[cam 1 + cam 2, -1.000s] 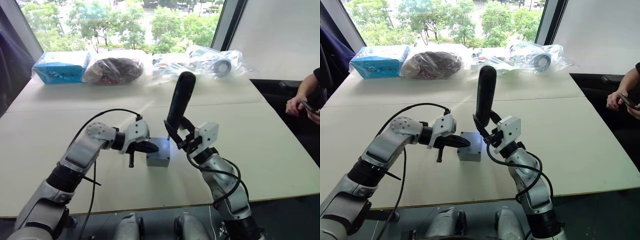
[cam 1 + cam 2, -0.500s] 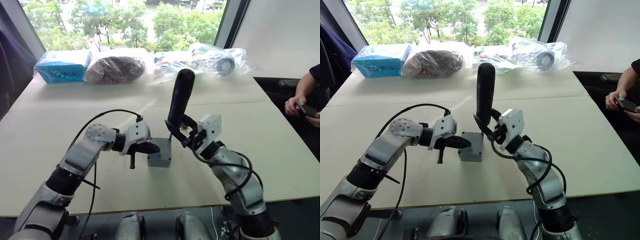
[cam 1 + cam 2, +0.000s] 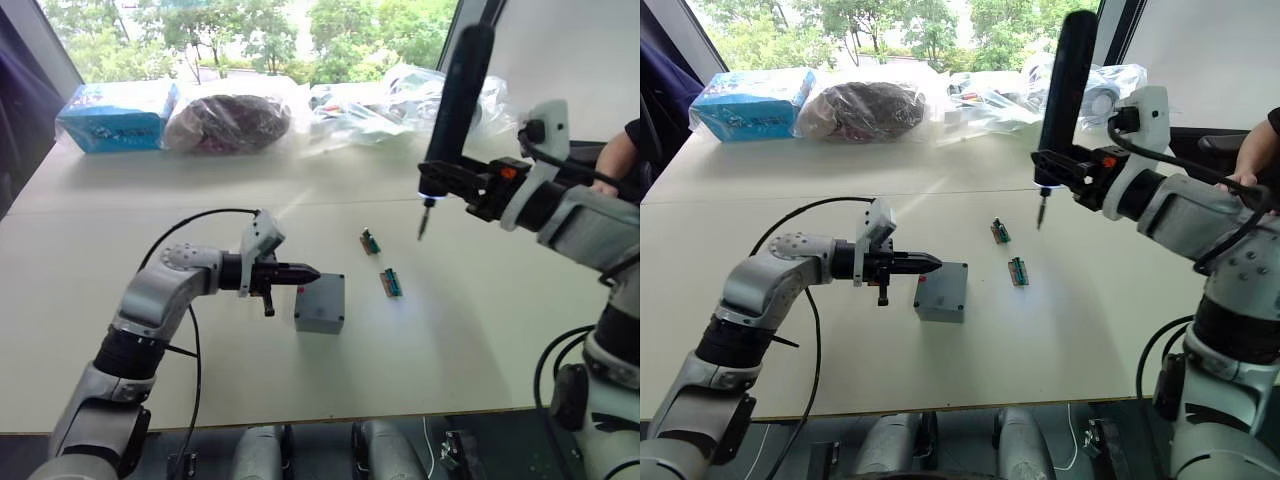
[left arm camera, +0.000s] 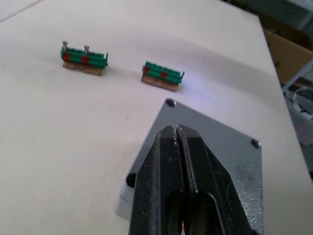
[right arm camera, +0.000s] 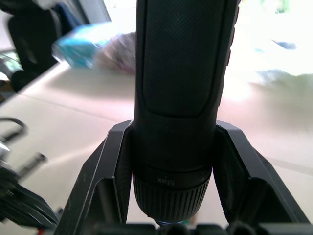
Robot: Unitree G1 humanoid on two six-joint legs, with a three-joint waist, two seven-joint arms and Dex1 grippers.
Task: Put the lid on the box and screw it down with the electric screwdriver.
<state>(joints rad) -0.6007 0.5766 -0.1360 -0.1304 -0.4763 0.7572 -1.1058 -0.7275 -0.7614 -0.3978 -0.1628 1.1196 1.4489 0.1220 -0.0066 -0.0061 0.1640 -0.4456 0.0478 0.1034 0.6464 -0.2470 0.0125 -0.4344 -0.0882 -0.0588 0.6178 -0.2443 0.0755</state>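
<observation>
Left eye view: nearest the bench's [image 3: 150,370] front edge, the box [image 3: 320,304] is seen with the lid [image 4: 220,161] seated on it, a small grey plastic square with screw heads at its corners. Bare pale benchtop lies open in front of it and towards the right edge. The left gripper [image 3: 300,272] is held level just beside the box's left side, its two black fingers [image 4: 168,161] pressed together on nothing, their tips over the lid in the left wrist view. A short black stub hangs under that gripper, clear of the bench.

Beyond the box, towards the middle of the bench, two small green parts [image 3: 371,242] [image 3: 389,283] lie apart from each other and from the box, each a ridged green strip on a tan base.

Above and beyond them the screwdriver [image 3: 455,95] is held upright in the right gripper [image 5: 171,161], whose fingers are clamped on its black textured barrel. Its thin metal bit points down, well above the benchtop, with a light at the tip.

Along the far edge, by the window, a blue packet [image 3: 115,115] and several clear plastic bags [image 3: 232,120] are ranged. A person's hand [image 3: 608,160] shows at the right edge.
</observation>
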